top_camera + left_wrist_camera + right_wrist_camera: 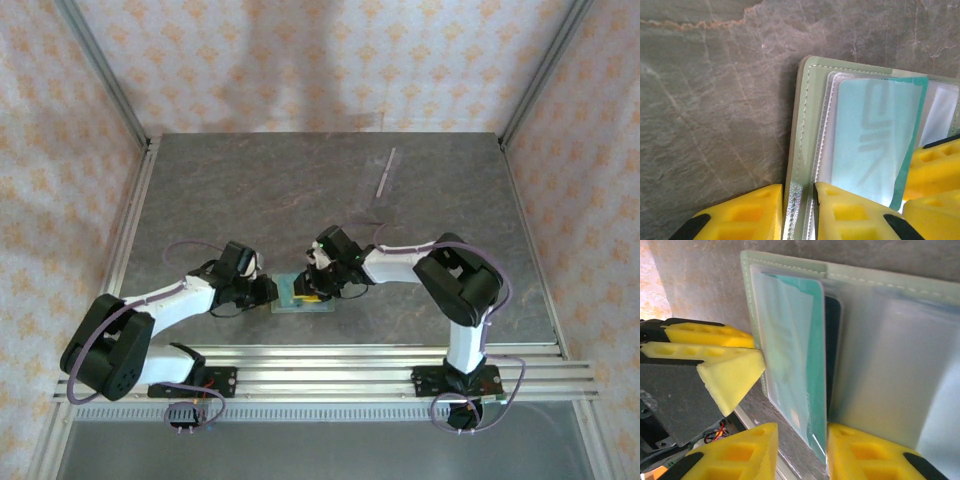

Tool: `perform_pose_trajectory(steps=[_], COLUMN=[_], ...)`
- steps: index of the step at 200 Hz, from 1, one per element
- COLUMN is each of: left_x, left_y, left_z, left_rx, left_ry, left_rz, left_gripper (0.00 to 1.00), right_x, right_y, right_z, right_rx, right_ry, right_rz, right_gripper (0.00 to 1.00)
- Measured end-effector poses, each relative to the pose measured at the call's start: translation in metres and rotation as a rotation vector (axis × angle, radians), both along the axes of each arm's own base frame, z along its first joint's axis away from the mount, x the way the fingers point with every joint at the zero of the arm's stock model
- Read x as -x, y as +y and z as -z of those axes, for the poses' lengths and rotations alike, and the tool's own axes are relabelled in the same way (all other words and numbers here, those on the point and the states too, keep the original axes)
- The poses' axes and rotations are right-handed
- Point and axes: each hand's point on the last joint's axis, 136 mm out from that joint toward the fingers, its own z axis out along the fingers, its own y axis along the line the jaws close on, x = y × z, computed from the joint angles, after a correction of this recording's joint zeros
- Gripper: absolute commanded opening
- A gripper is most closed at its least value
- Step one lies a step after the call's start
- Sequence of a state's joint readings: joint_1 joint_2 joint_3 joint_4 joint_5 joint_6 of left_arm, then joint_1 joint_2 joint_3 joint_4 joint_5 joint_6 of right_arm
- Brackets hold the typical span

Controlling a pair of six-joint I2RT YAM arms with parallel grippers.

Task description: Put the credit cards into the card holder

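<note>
The sage-green card holder (pixel 300 297) lies open on the table near the front edge, between both grippers. My left gripper (pixel 797 195) is shut on the holder's stitched green edge (pixel 802 150), one yellow finger on each side. A teal credit card (pixel 875 140) sits in a clear inner pocket. In the right wrist view that teal card (pixel 812 365) sticks out of the pocket at its lower corner, with a dark card (pixel 833 335) behind it. My right gripper (pixel 802 435) is open around that corner; its right finger sits beside the card's edge and its left finger stands clear of it.
A clear plastic stand (pixel 385 178) stands at the back right of the grey table (pixel 250 190). Metal rails (pixel 330 375) run along the near edge, close under the holder. Patterned walls enclose the table on three sides.
</note>
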State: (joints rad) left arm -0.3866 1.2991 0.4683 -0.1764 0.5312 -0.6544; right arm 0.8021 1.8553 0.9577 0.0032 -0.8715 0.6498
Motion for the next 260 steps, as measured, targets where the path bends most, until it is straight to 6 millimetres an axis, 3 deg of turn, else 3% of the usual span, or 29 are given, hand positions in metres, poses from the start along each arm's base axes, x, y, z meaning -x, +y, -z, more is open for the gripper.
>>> perform_pose_trajectory(steps=[18, 59, 144, 186, 225, 260], left_x=[0.001, 0.001, 0.002, 0.003, 0.004, 0.007], left_y=[0.0, -0.001, -0.001, -0.001, 0.001, 0.004], left_z=[0.0, 0.0, 0.001, 0.0, -0.001, -0.007], left_rx=[0.002, 0.004, 0.011, 0.019, 0.018, 0.009], left_ry=[0.003, 0.005, 0.014, 0.016, 0.009, -0.001], left_rz=[0.002, 0.003, -0.008, -0.023, -0.029, -0.03], left_gripper=[0.22, 0.22, 0.22, 0.22, 0.23, 0.37], right_x=[0.001, 0.002, 0.01, 0.012, 0.012, 0.012], right_y=[-0.004, -0.008, -0.001, 0.0, 0.004, 0.004], right_z=[0.001, 0.004, 0.005, 0.01, 0.007, 0.003], right_rx=[0.015, 0.03, 0.017, 0.018, -0.006, -0.011], right_ry=[-0.005, 0.005, 0.034, 0.054, 0.071, 0.051], right_rz=[-0.008, -0.007, -0.036, -0.043, -0.042, -0.054], right_gripper=[0.14, 0.04, 0.0, 0.04, 0.17, 0.25])
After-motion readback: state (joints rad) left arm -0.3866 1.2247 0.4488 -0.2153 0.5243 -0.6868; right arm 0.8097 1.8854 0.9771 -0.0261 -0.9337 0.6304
